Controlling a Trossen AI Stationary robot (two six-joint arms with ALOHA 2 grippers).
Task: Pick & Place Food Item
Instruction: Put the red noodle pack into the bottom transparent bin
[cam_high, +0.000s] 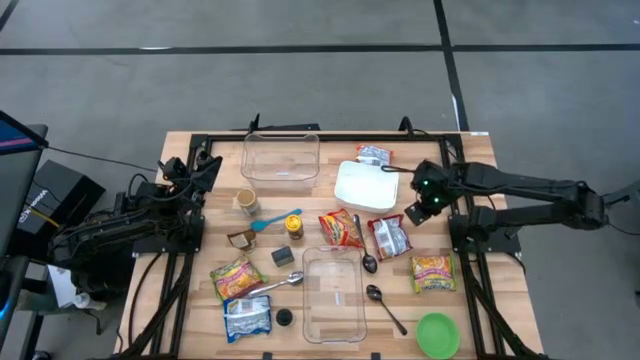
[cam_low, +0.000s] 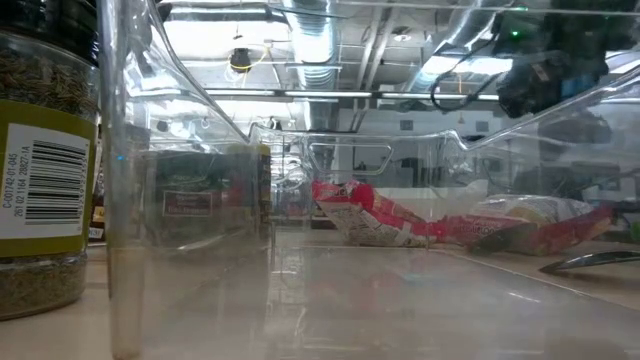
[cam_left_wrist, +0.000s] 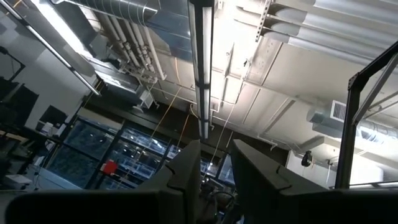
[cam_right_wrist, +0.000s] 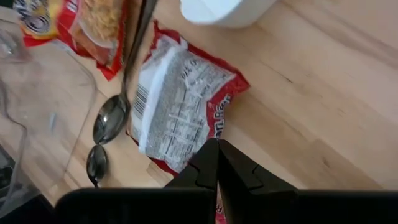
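My right claw (cam_right_wrist: 217, 163) hangs above the bench (cam_high: 500, 310) near its right edge, fingers pressed together and holding nothing. Just under its tips lies a red-edged noodle packet (cam_right_wrist: 180, 112), its pale back panel facing up with a barcode and lines of print too small for me to read. Two metal spoons (cam_right_wrist: 111, 119) lie beside that packet, one past the other, next to a clear plastic container (cam_high: 333, 293) near the front edge. A white tub (cam_high: 367, 186) sits just beside my claw toward the far edge.

My right arm reaches in level from the right side, a green light on its wrist. My left claw (cam_left_wrist: 214, 174) sits folded back at the left edge, tipped up at the ceiling, its fingers a little apart with nothing between them.

At table height, a spice jar (cam_low: 45, 160) carries a yellow-green label with a barcode; I cannot make out the brand.

The bench is pale wood with a black frame. Overhead run ducts, pipes and long strip lights.
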